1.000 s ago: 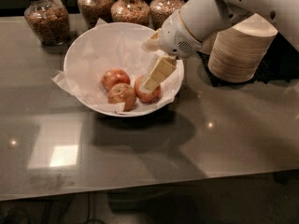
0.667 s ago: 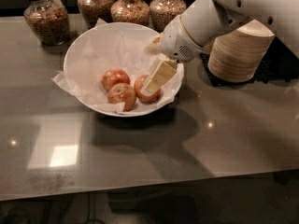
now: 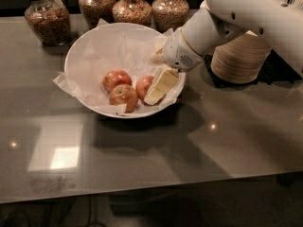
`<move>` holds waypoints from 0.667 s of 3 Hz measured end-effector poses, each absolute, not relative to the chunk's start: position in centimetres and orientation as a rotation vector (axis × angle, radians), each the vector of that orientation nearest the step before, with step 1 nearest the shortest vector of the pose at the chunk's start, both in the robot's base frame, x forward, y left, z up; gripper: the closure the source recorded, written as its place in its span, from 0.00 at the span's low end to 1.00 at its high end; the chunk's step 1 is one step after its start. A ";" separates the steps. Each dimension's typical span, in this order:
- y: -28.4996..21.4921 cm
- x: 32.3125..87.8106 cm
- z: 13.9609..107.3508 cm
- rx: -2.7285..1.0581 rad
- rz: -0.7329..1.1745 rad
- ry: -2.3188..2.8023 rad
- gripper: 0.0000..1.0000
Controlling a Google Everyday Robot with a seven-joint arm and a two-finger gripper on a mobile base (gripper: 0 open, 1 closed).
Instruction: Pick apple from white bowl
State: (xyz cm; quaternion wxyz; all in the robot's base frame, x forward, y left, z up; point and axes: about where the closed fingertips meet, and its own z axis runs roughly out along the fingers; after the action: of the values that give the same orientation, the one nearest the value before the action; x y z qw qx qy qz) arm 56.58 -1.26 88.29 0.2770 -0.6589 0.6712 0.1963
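The white bowl [image 3: 94,46], lined with crumpled white paper, sits on the grey table and holds three apples. The red-pink apple [image 3: 143,85] lies at the right of the group. A yellow-blotched apple [image 3: 123,97] lies in front and an orange-red apple [image 3: 116,78] at the back left. My gripper [image 3: 160,86] reaches down into the bowl from the right. Its cream-coloured tip lies against the right side of the red-pink apple and hides part of it. The white arm [image 3: 203,32] crosses over the bowl's right rim.
Several glass jars of grains [image 3: 46,20] stand behind the bowl along the back of the table. A stack of tan disposable bowls [image 3: 241,56] stands at the right, behind my arm. The grey table [image 3: 142,155] reaches to a front edge below.
My gripper has sunk a little lower into the bowl, closer against the right apple. The apples and the bowl have not moved.
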 end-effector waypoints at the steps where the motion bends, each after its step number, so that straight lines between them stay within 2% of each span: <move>1: -1.0 56.6 86.8 -1.790 0.543 1.833 0.20; 2: -0.5 56.7 85.7 -1.819 0.544 1.849 0.20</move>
State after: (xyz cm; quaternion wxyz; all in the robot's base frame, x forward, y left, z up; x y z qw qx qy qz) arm 56.74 -0.47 85.71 0.2431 -0.6658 0.6767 0.1990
